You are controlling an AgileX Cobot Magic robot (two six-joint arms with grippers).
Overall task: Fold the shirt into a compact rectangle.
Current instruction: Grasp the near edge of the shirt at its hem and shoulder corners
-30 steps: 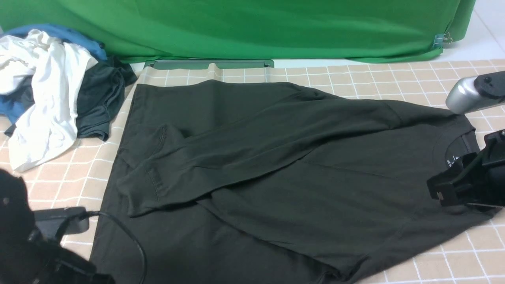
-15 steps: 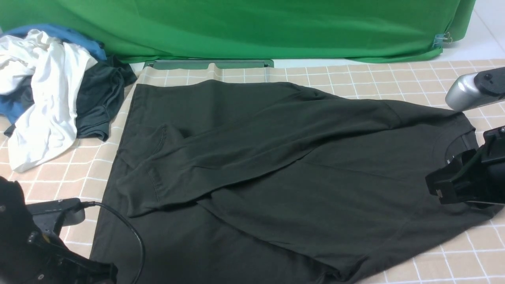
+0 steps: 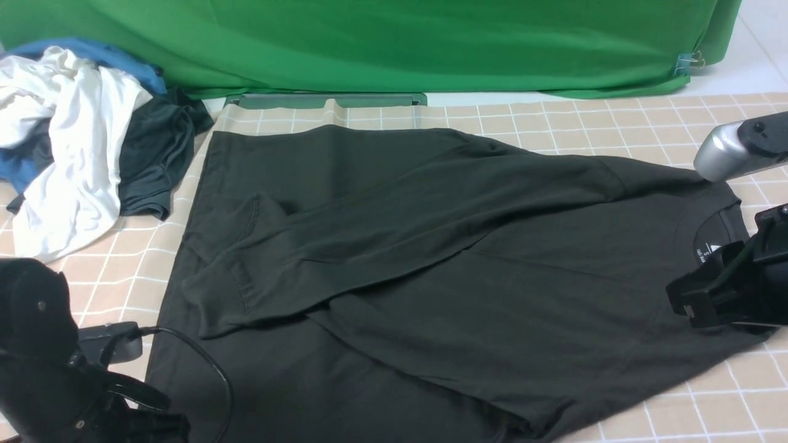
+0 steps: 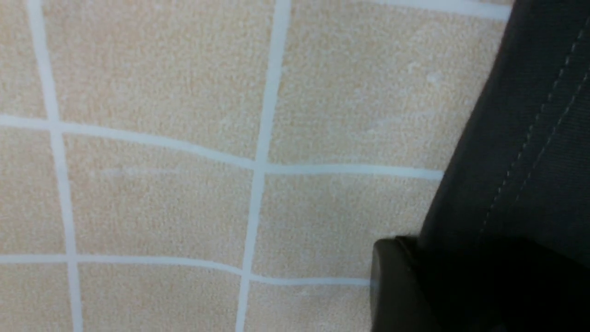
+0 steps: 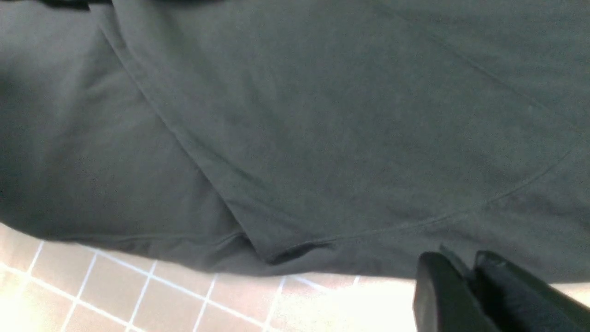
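Spread nearly flat across the checked table [image 3: 615,123], taking up most of it: the black shirt [image 3: 431,295], collar toward the right, hem toward the left. Folded across the chest, one long sleeve [image 3: 345,246], with its cuff ending near the left side of the body. Inside the collar, a small white neck label [image 3: 705,252]. At the near left corner, over the hem end, the left claw [image 3: 163,424], low and largely lost against the dark cloth, with a black cable [image 3: 217,364] looping over the shirt beside it. From the left wrist view, only one dark finger [image 4: 387,290] to be seen, right against the stitched hem [image 4: 521,138] at the edge of the cloth, checked table on its other side; impossible to tell released from clenched, or gripping from merely touching. At the right edge, just in front of the collar, the right claw [image 3: 692,304], hovering above the shoulder area of the shirt. From the right wrist view, both fingers [image 5: 433,295] set almost together, only a thin dark slit between them, tips at the very border of the cloth beside bare table; slightly open, though no telling of any fabric caught in the slit. Right beside the shirt, at the far left, a heap of white, blue and dark clothes [image 3: 74,141]. Behind everything, a green backdrop [image 3: 400,43].
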